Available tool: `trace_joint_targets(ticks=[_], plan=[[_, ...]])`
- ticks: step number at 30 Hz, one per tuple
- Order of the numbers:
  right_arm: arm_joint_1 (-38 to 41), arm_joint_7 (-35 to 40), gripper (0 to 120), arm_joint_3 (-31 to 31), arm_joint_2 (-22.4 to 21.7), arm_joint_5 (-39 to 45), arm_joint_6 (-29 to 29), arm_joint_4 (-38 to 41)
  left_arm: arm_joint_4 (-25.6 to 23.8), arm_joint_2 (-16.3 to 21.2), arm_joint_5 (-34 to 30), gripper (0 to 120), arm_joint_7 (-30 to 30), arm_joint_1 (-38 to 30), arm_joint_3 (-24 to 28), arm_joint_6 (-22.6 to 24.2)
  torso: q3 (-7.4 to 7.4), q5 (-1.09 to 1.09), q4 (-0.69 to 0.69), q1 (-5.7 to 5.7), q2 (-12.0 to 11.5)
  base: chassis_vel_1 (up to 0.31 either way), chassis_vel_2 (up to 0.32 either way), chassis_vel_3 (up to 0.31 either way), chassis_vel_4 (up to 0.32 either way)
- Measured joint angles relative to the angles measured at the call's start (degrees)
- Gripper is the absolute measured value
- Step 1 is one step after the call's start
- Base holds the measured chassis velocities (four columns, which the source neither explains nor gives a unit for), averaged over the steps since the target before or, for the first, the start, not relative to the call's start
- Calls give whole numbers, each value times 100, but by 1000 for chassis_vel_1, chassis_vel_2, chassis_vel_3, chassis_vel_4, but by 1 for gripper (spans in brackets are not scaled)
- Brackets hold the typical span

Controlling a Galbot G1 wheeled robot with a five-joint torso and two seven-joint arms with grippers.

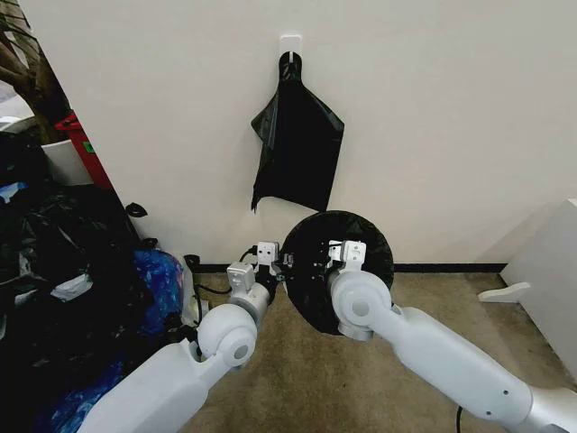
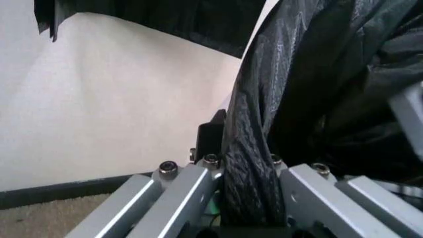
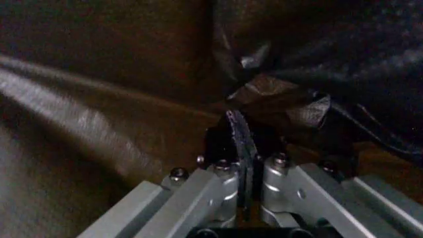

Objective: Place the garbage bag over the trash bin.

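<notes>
White wall and tan carpet fill the head view, where the garbage bag (image 1: 338, 271) is stretched round over the trash bin, held up between left hand (image 1: 268, 255) and right hand (image 1: 346, 253). Left wrist view: left hand (image 2: 248, 198) clenched on bag film (image 2: 330, 89). Right wrist view: right hand (image 3: 243, 148) pinching a black fold (image 3: 278, 99).

Both arms reach forward and low, elbows bent, wrists side by side near the wall; the left gripper (image 1: 267, 255) is on the left, jaws clamped on a bunched fold of the garbage bag (image 2: 317, 99); the right gripper (image 1: 346, 253) sits further right, jaws pinched tight on a thin edge of the same black film.
</notes>
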Motion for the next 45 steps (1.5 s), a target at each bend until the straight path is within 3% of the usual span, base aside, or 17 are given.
trace_joint_targets(ticks=[22,45], plan=[[92,91,0,82,273,192,64,-724,-237,52,109,1,184,230,-122,-40,-1,0,0,0,0,0,0,0,0],[76,209,0,159,430,263,190,-970,-454,155,238,1,565,508,-243,-140,-1,0,0,0,0,0,0,0,0]])
